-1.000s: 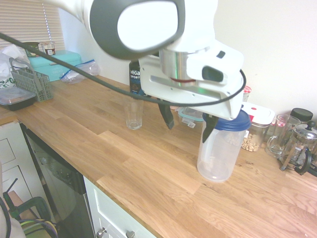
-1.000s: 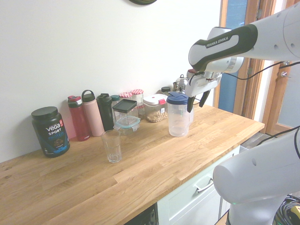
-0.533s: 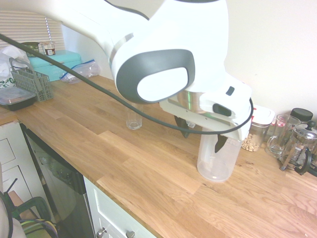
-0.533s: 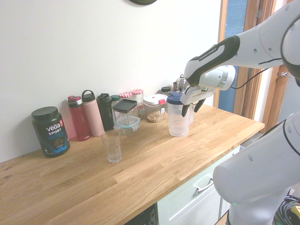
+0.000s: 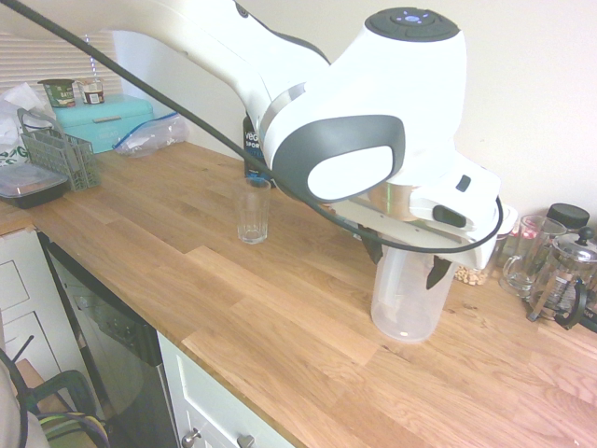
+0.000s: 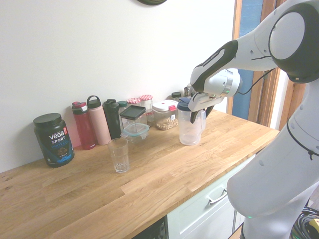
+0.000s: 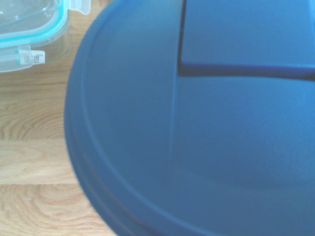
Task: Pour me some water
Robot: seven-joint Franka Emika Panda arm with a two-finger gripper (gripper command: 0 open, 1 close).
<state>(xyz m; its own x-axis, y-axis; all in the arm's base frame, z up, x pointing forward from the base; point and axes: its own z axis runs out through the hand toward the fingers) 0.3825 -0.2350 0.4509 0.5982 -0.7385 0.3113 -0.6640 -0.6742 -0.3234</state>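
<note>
While angled down | gripper (image 6: 199,112) open astride pitcher (image 6: 189,130) top

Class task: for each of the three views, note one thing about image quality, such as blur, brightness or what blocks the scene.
First exterior view: the arm fills the upper frame, hiding the top of the jug. Second exterior view: evenly lit, sharp, glass clear. Wrist view: the blue lid fills the frame, soft and out of focus.

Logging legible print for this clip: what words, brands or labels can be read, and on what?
"Vega SPORT": black tub by the wall; a blue line below is too blurred to read.
"VEGA SPOR", partly hidden: same tub, first exterior view.
Small tag on the teal-lidded container: too small to read.
Pots on the teal box: unreadable.
</note>
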